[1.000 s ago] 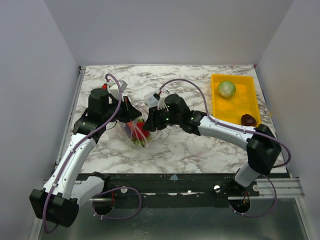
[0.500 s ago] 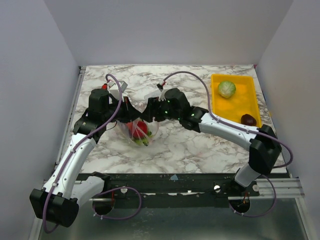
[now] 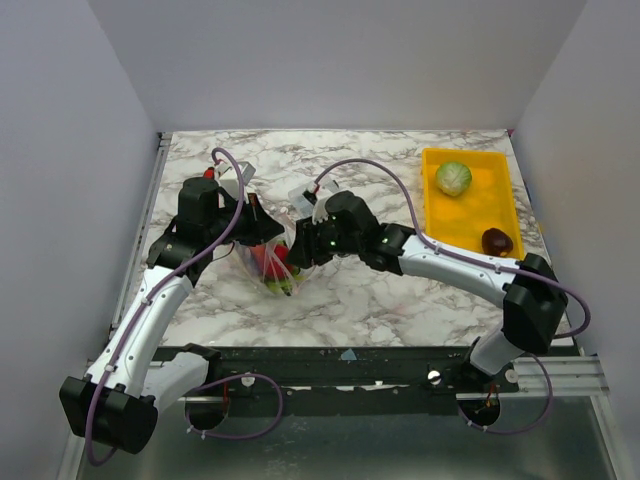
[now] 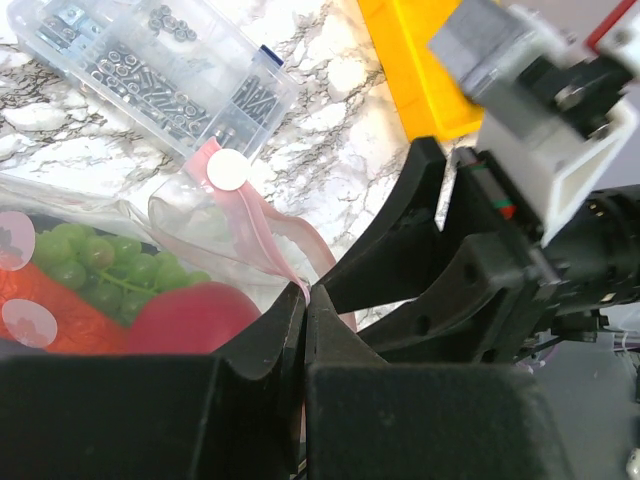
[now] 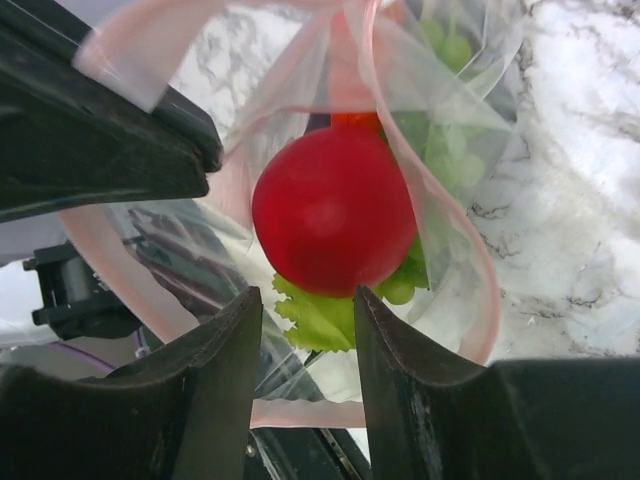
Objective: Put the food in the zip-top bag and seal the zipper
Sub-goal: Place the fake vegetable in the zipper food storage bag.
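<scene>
The left gripper is pinching the zipper, its jaws shut on the pink strip, and is holding the mouth of the bag up and open toward the right arm. The right gripper is hovering at that mouth with its jaws apart and nothing between them. Just beyond its fingertips the red fruit is sitting inside the bag, beside the grapes.

The loading step appears to be in hand and only partly done. The cabbage and the maroon piece are lying in the yellow tray, well apart from the bag.

The next move is probably calling for the right gripper to close on the red fruit in the bag and lift it. It would then stay at the bag's mouth with the red fruit at its fingers, while the left gripper is keeping the mouth spread. Sealing looks some way off, since the strip cannot be pressed shut until both pieces are inside.
</scene>
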